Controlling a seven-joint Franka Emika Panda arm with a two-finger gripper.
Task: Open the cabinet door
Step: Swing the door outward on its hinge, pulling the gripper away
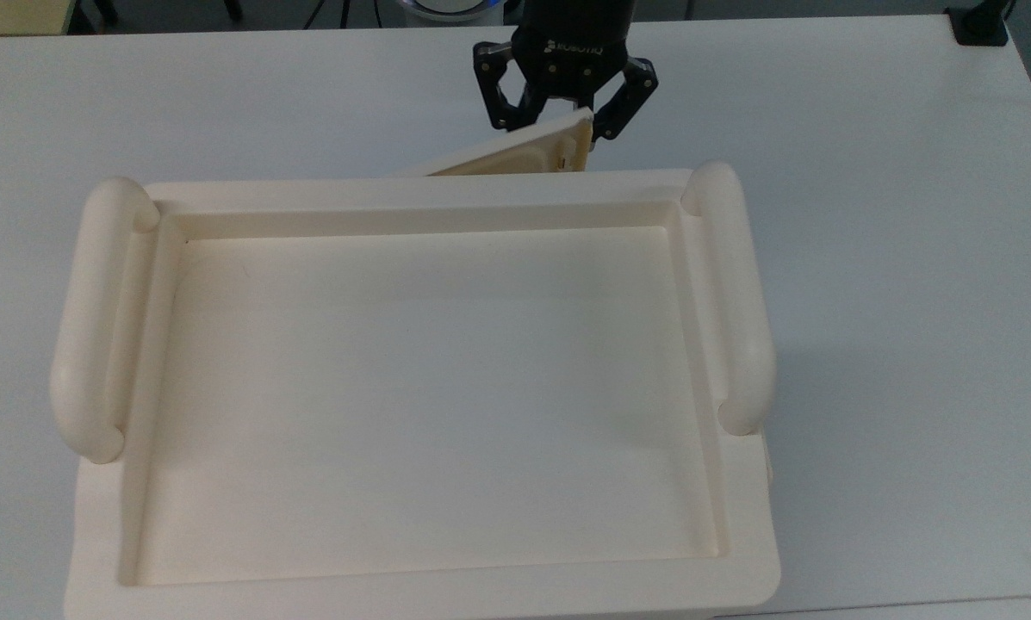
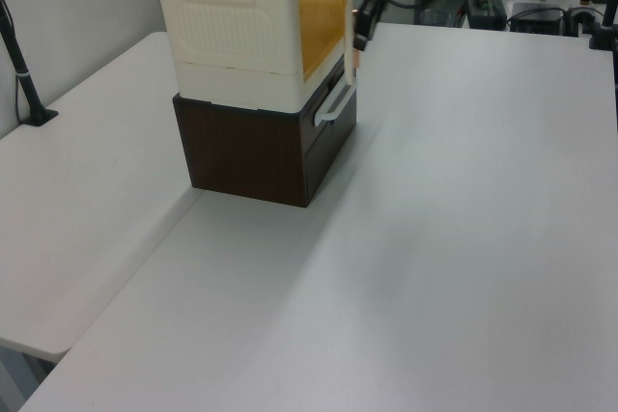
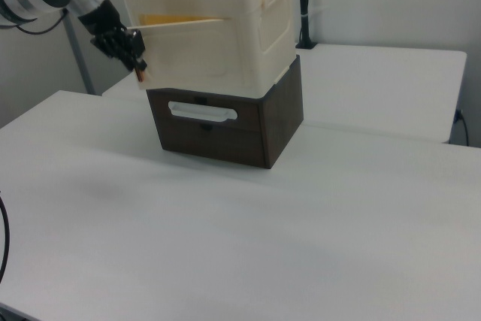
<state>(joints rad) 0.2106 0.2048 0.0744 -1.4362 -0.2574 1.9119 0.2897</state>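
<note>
Fingers (image 1: 607,120) of the gripper (image 1: 567,116) stood spread at the free edge of the door (image 1: 515,157), not clamped on it; the door angled partway out from the cabinet (image 3: 218,43) front, hinged toward the top view's left. Risk, as I judged it — the edge slipping off the fingers if the pull ran straight rather than along the door's arc. Bare table (image 2: 463,238) lay all round, leaving ample swing room.

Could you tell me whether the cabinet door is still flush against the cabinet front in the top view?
No, the cabinet door stands swung out at an angle from the cabinet, its free edge at the end effector.
</note>
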